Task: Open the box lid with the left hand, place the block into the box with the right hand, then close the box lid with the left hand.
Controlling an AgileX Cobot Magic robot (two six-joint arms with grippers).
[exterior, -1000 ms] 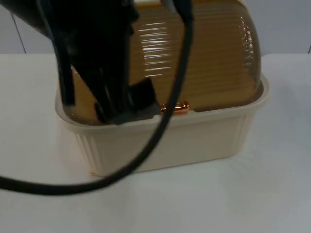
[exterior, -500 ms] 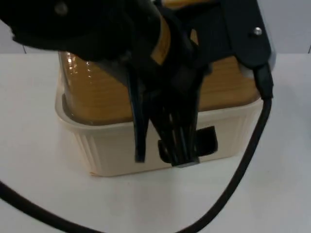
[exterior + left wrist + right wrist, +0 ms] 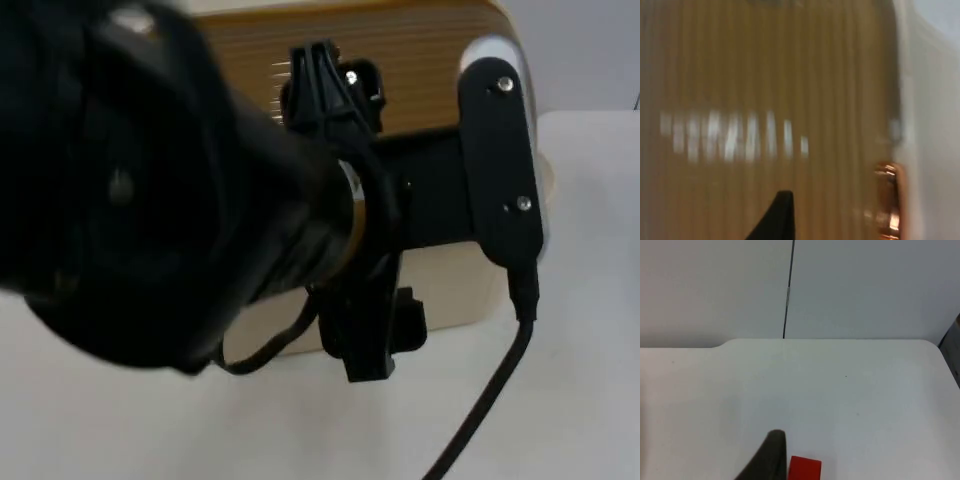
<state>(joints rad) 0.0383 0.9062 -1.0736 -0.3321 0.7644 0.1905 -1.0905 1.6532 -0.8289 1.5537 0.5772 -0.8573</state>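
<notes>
The box has a cream ribbed base [image 3: 455,285] and a ribbed amber lid [image 3: 420,60], which lies down on the base. My left arm reaches over the box from the left and hides most of it. My left gripper [image 3: 368,345] hangs open above the box's front edge, one finger over the lid and the other out past the front wall. In the left wrist view the amber lid [image 3: 765,100] is very close, with its copper handle [image 3: 887,200] by the cream rim [image 3: 925,125]. My right gripper [image 3: 777,470] waits above the table, just beside the red block [image 3: 805,469].
White table top [image 3: 580,400] lies in front of and to the right of the box. In the right wrist view the table [image 3: 840,390] runs to the grey partition wall [image 3: 865,290], which has a vertical seam.
My left arm has swung from the box's left side across its front and closer to the camera. Its gripper has turned and now spans the box's front edge.
</notes>
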